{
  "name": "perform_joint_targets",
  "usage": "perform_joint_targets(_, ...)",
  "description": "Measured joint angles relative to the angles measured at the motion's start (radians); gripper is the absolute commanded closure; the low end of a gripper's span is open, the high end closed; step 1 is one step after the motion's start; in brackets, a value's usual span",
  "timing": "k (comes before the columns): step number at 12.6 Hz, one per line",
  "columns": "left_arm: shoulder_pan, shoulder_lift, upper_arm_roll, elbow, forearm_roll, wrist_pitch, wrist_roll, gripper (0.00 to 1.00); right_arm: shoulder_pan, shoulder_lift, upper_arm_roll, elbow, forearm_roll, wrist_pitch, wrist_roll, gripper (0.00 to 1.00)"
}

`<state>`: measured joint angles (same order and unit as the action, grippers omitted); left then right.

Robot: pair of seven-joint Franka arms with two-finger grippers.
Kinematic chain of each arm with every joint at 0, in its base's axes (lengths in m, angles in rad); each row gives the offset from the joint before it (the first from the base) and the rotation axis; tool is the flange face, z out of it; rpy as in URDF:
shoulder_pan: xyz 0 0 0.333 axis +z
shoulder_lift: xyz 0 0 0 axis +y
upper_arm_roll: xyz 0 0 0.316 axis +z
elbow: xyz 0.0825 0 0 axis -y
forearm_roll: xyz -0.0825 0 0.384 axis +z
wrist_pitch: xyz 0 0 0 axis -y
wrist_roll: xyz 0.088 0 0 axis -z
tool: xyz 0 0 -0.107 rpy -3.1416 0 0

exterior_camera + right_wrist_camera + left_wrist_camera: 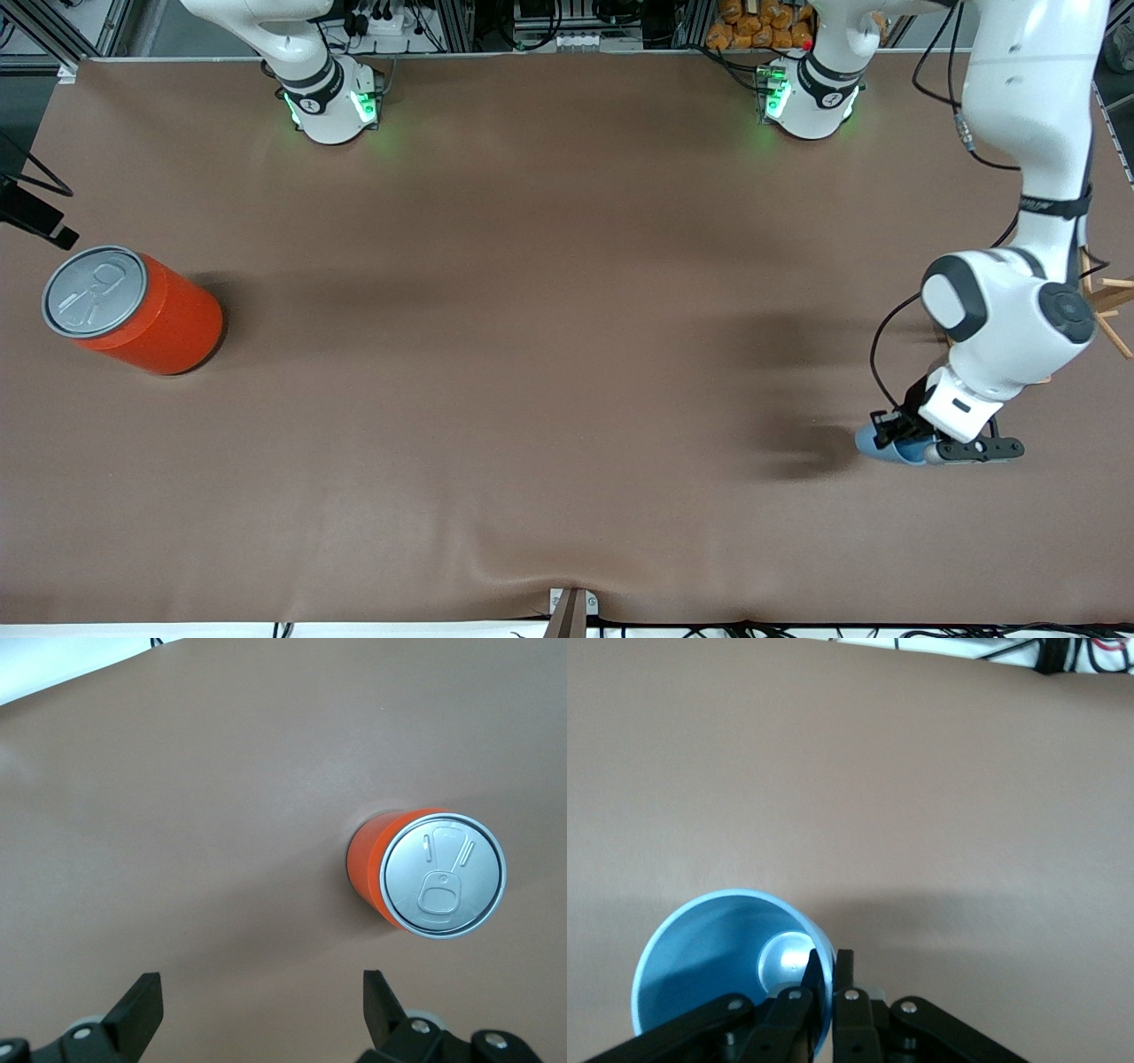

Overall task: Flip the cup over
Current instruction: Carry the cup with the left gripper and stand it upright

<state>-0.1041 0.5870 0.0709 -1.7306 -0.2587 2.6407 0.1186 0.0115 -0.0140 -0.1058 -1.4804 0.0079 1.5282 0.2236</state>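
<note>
The light-blue cup is near the left arm's end of the table, toward the front camera. My left gripper is shut on its rim wall. In the left wrist view the cup shows its darker blue inside, with one finger inside the rim and the other outside; the left gripper pinches the wall. The cup is tilted low at the tabletop; I cannot tell whether it touches. My right gripper is open and empty, high over the table, and at the left edge of the front view.
A large orange can with a grey pull-tab lid stands at the right arm's end; it also shows in the right wrist view. A wooden rack pokes in at the left arm's table edge.
</note>
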Motion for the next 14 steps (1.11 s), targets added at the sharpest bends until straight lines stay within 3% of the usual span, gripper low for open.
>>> perform_joint_targets(5,-0.061,0.039,-0.002,-0.005,0.038,0.036,-0.001,1.00,-0.004,-0.043,0.038,-0.001,-0.038,0.019,-0.018,0.00)
perform_joint_targets(6,-0.071,0.038,-0.002,-0.006,0.038,0.036,-0.001,0.36,-0.004,-0.044,0.043,0.005,-0.048,0.019,-0.021,0.00)
perform_joint_targets(7,-0.076,0.037,-0.001,-0.008,0.038,0.036,-0.001,0.00,-0.004,-0.044,0.045,0.006,-0.051,0.015,-0.044,0.00)
perform_joint_targets(10,-0.069,0.008,0.005,-0.009,0.044,0.043,0.004,0.00,-0.013,-0.044,0.045,0.006,-0.054,-0.030,-0.162,0.00)
perform_joint_targets(14,-0.056,-0.111,0.010,-0.008,0.097,-0.014,0.016,0.00,-0.018,-0.044,0.061,0.007,-0.054,-0.040,-0.191,0.00)
